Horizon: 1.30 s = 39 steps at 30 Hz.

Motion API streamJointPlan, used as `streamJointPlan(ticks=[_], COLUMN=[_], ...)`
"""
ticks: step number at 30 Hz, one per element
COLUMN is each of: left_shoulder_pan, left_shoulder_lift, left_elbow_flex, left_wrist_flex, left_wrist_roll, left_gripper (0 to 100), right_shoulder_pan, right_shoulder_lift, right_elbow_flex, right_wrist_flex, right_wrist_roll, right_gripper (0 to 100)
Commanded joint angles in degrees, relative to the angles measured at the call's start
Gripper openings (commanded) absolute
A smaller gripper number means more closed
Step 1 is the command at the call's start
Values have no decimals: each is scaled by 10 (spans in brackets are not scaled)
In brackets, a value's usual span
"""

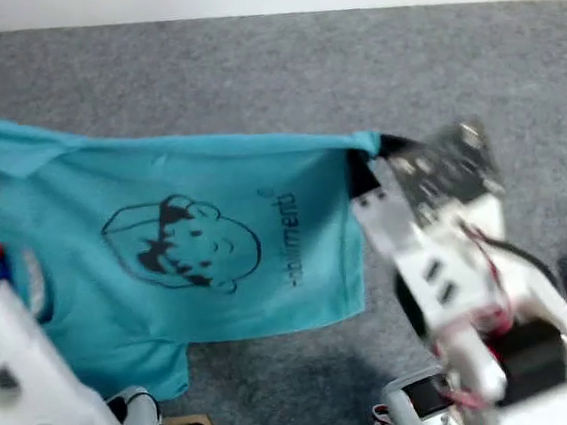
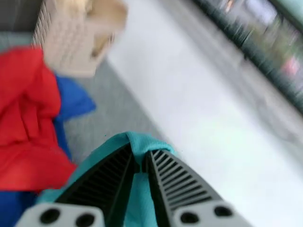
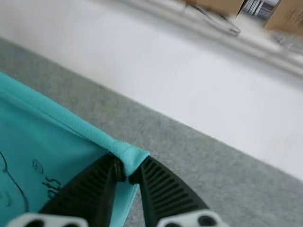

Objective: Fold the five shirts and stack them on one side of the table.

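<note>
Firstly, toward the left edge of the high frame: left gripper (image 2: 141, 163) with jaws closed tight on a bunched corner of the teal shirt (image 1: 216, 239), a red shirt (image 2: 28, 118) and a blue shirt (image 2: 71, 101) heaped on the grey table (image 1: 249, 65) close by. Across the middle, spread wide with the drawn print upward, one sleeve trailing toward lower left. Right of centre, right gripper (image 3: 125, 172) pinching the shirt's upper right corner, jaws closed on the hem.
</note>
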Motion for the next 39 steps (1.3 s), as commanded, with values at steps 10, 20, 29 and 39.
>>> streamJointPlan(ticks=[10,20,29,39], left_shoulder_pan=[73,103,153,162], left_shoulder_lift=[264,465,480,660], left_elbow_flex=[93,-139,-244,-447], left_wrist_flex=[-222,-89,-39,6], left_wrist_roll=[-76,-76,-76,-76], left_gripper=[7,7,7,7], right_shoulder_pan=[51,105,109,102], right_shoulder_lift=[0,249,580,766], right_elbow_flex=[379,262,-148,-350], right_wrist_flex=[-429,-428,-262,-262], right_wrist_roll=[18,-92,-157,-156], right_gripper=[6,6,6,6])
